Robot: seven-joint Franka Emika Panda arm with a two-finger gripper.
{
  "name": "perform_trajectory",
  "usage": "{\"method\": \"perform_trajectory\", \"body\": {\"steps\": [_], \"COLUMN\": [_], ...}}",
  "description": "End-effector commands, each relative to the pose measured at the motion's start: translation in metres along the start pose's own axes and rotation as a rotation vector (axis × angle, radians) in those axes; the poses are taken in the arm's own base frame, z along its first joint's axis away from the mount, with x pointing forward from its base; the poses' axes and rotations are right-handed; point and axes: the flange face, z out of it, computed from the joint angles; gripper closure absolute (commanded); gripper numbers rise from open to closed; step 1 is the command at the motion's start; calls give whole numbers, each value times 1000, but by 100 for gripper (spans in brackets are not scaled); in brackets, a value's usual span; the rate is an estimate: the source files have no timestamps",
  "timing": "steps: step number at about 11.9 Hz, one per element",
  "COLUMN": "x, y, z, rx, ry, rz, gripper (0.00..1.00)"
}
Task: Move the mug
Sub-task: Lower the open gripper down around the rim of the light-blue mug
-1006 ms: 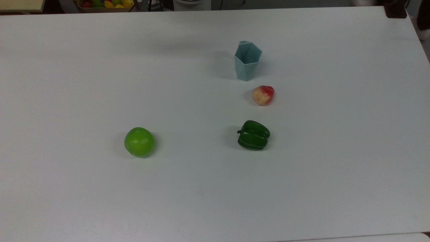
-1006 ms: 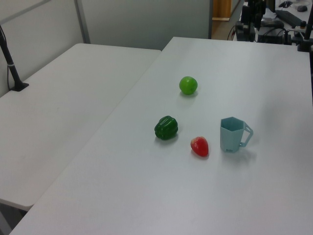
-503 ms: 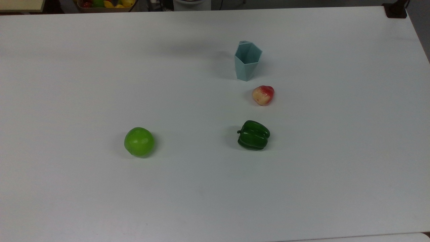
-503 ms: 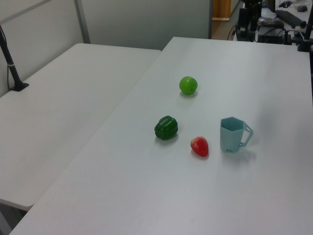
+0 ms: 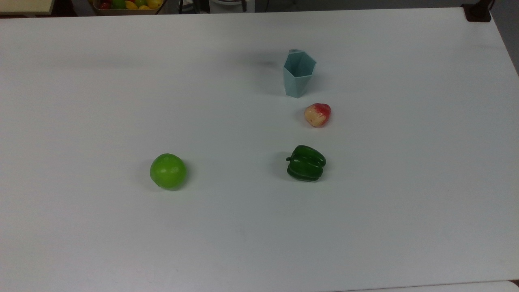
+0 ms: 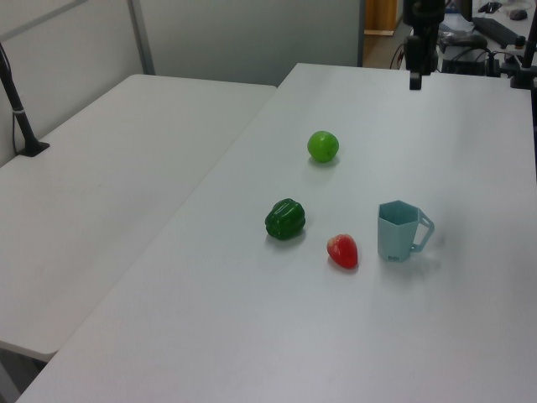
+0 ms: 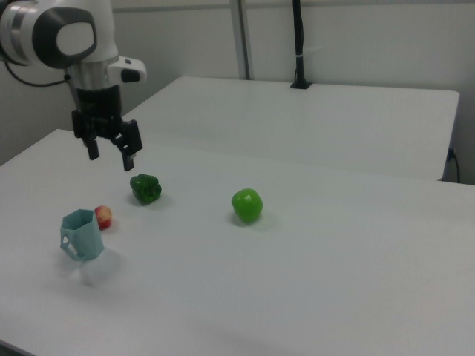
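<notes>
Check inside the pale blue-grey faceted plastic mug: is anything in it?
Nothing shows inside the pale blue-grey faceted plastic mug. The top view looks down past its hexagonal rim onto bare inner walls. The very bottom is hidden behind the near wall, so a small item there cannot be ruled out.

Even, diffuse overhead light is cast; faint soft shadows are seen beneath the objects, without glare.

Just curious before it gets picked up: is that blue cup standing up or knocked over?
Upright. The mug stands on its base, its hexagonal opening facing up, on the table.
</notes>
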Motion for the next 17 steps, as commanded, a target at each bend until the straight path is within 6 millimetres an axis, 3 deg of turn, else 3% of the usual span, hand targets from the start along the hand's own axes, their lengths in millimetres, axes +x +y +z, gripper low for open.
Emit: {"method": "perform_trajectory", "body": {"steps": [1,7,9,13,15,17], "x": [-39,-45,-55,-86,-89,-82], "y": [-39,-93,-106,-141,-148,-157], "z": [45,116,130,178,189,205], "rx": [10,1,-5,-36,-42,-42], "ry": [-67,37,44,51,36,45], "rz": [-73,-111,-133,-182,-194,-191], "gripper": [0,0,0,0,0,12]}}
